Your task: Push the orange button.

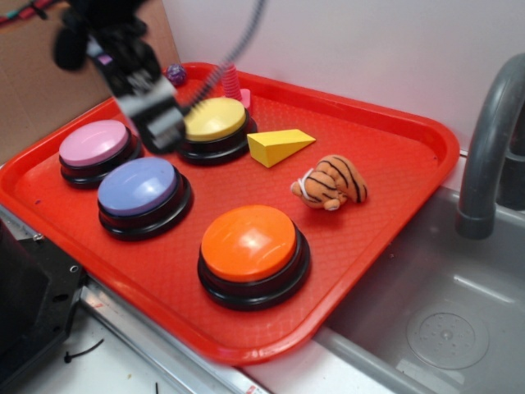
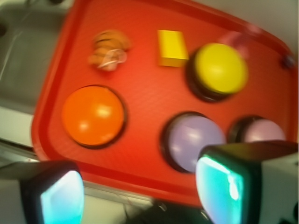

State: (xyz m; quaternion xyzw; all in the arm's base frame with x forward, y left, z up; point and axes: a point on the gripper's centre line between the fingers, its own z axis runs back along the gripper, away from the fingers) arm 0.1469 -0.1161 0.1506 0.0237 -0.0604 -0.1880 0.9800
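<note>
The orange button (glossy dome, black round base) is seen untouched on the red tray. The gripper fingers are held released, apart.

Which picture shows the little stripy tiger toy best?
The exterior view. There the tiger looks sharp, and you can see its dark stripes as it lies on the red tray. The wrist view shows it too, but blurry and from above.

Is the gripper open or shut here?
Open: in the wrist view the gripper shows two fingers spread apart, nothing between them.
</note>
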